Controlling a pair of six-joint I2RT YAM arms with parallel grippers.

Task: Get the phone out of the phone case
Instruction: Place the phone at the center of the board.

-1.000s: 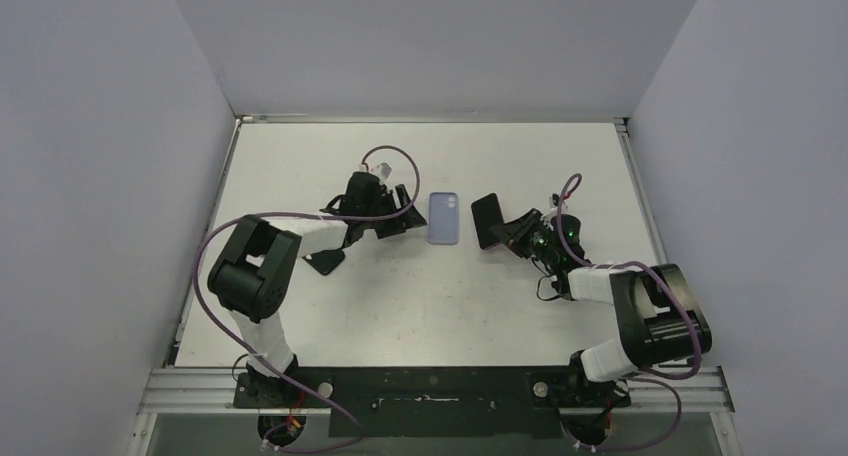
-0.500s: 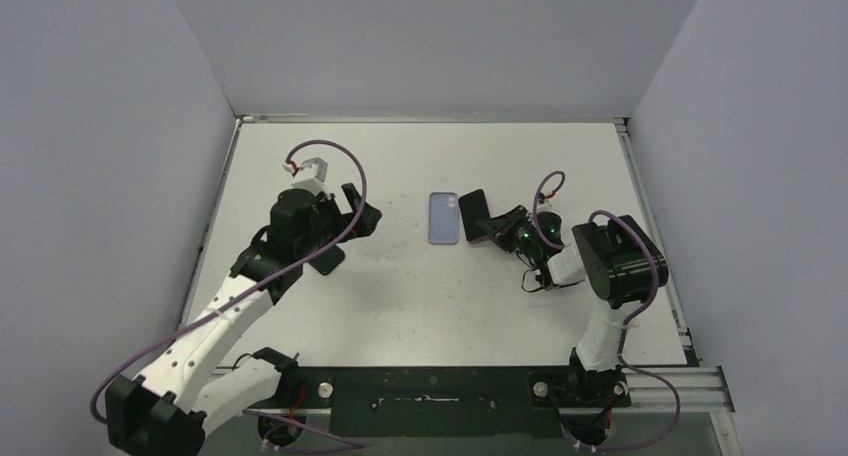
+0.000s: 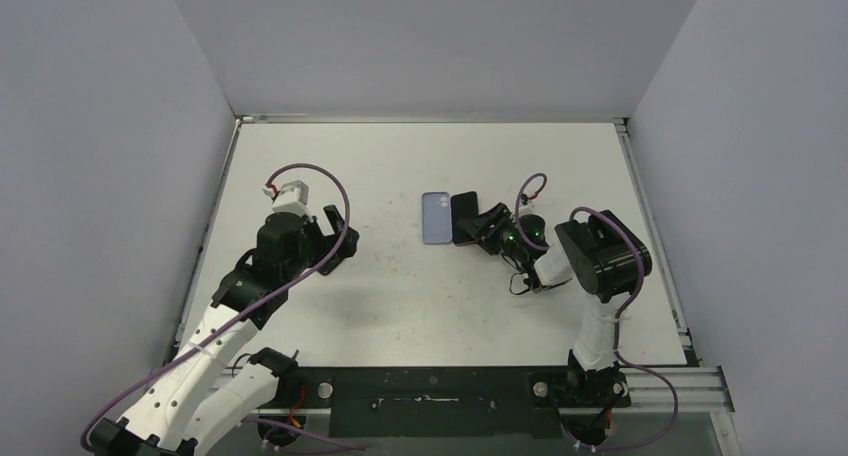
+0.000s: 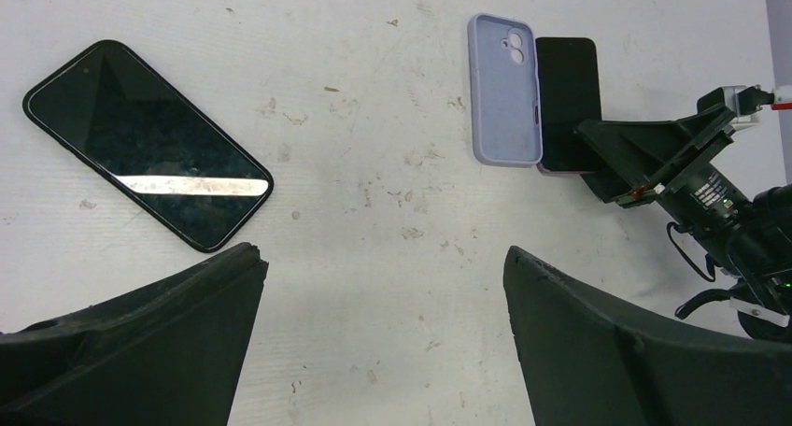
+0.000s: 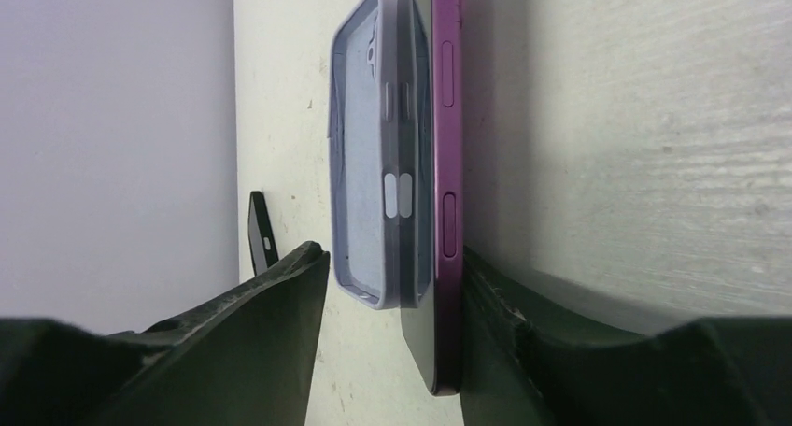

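Observation:
An empty lavender phone case lies flat mid-table; it also shows in the left wrist view and the right wrist view. A dark phone with a purple frame lies tilted against the case's right edge, its own right edge raised. My right gripper is open, low on the table, its jaws above and below the phone's raised right edge; one finger touches the phone's outer side. My left gripper is open and empty, well left of the case.
A second black phone lies screen up on the table to the left, near my left gripper; the right wrist view shows it edge-on. The white table is scuffed. Grey walls stand on three sides.
My left arm has drawn back leftward, away from the case. My right gripper has slid the purple-framed phone left until it rests against the case, which shifted slightly left.

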